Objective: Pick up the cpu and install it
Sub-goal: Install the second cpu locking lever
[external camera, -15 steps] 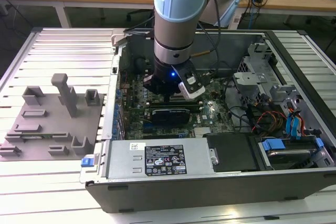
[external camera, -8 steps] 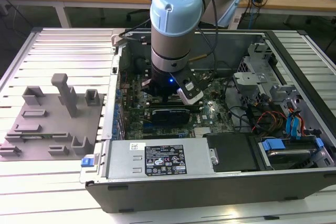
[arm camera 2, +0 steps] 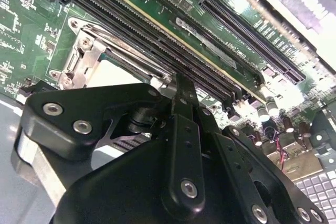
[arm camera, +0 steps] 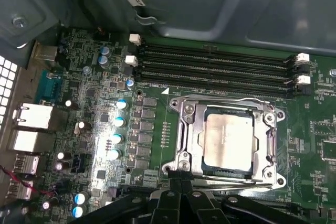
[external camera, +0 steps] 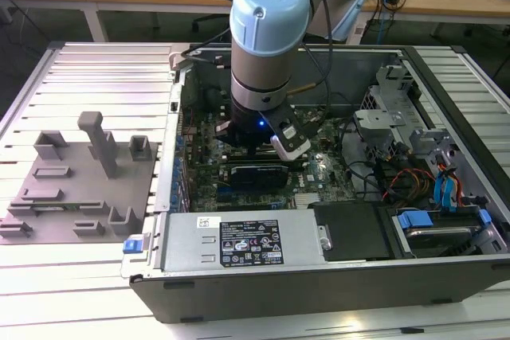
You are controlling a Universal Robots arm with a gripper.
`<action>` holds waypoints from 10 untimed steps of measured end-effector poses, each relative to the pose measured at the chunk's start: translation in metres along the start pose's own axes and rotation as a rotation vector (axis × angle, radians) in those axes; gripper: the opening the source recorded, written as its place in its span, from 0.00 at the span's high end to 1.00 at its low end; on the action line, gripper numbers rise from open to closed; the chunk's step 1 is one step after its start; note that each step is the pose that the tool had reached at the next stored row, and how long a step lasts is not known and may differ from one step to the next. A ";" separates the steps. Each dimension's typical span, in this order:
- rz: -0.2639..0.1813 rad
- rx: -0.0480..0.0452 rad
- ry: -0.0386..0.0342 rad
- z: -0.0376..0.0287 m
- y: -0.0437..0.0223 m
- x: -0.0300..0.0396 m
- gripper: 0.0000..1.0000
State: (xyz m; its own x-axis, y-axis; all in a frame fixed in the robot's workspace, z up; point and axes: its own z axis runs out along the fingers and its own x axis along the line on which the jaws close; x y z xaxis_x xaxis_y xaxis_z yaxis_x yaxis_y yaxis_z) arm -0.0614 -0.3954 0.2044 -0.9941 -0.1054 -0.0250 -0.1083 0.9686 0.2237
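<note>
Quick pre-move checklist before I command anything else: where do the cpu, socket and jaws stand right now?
1. cpu lying inside the socket frame: ok, in the first wrist view.
2. cpu flat and fully seated: cannot tell.
3. Metal bracket closed over the cpu: ok, its top shows through the opening.
4. Gripper free of the cpu: ok, its tips sit at the frame's edge.
5. Jaws open or shut: shut.
6. Arm over the motherboard inside the computer case: ok, exterior view.

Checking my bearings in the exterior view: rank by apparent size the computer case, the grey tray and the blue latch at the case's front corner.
1. Computer case, largest by far.
2. Grey tray.
3. Blue latch, smallest.
</note>
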 end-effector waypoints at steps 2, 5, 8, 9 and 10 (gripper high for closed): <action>0.000 -0.0001 0.0001 -0.0003 -0.0011 -0.0002 0.89; 0.000 0.0001 0.0001 -0.0008 -0.0027 -0.0001 0.89; 0.000 0.0001 0.0001 -0.0008 -0.0029 -0.0002 0.89; 0.000 0.0001 0.0001 -0.0008 -0.0029 -0.0002 0.89; 0.000 0.0001 0.0001 -0.0008 -0.0029 -0.0002 0.89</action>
State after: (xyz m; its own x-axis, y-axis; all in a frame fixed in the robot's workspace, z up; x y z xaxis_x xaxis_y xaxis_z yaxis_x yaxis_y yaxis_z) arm -0.0609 -0.3984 0.2046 -0.9941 -0.1054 -0.0249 -0.1083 0.9687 0.2236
